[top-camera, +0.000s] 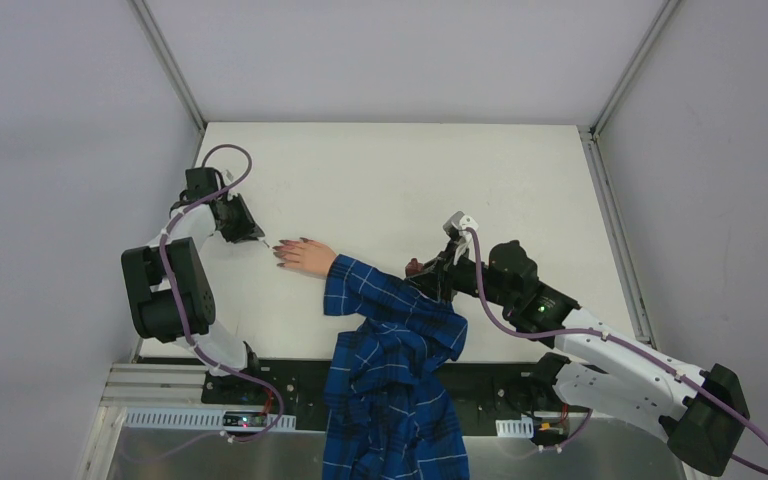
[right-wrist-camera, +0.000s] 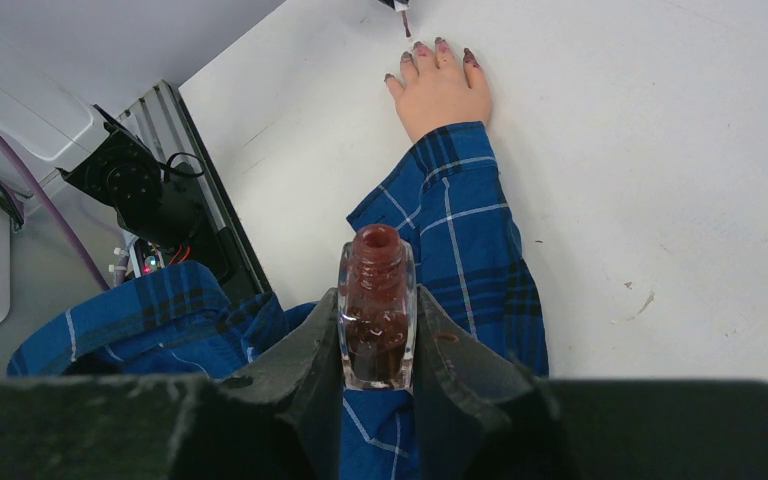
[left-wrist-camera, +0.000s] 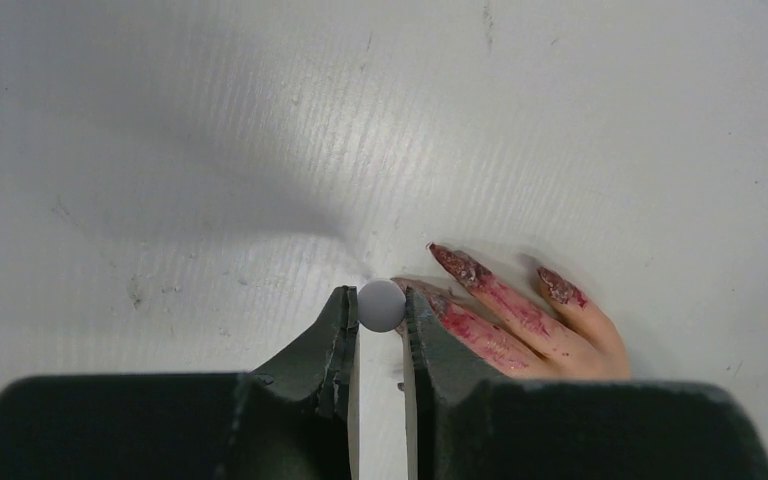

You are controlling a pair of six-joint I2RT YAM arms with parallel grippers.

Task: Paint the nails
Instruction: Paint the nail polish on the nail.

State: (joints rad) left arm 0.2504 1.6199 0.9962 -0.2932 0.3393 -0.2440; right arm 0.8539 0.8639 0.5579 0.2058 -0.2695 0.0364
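left gripper (left-wrist-camera: 381, 300) pinched white brush cap (left-wrist-camera: 381, 308) | right gripper (right-wrist-camera: 378, 335) clamped open polish bottle (right-wrist-camera: 377, 290) | nails (left-wrist-camera: 457, 264) lay on table (left-wrist-camera: 160, 120), just beside cap | risk: imprecise stroke could smear fingers (left-wrist-camera: 520, 315); bottle could spill

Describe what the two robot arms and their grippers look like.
Both the left arm and right arm have white links with black joints, each trailed by a purple cable. The left gripper and right gripper have dark tapered fingers.
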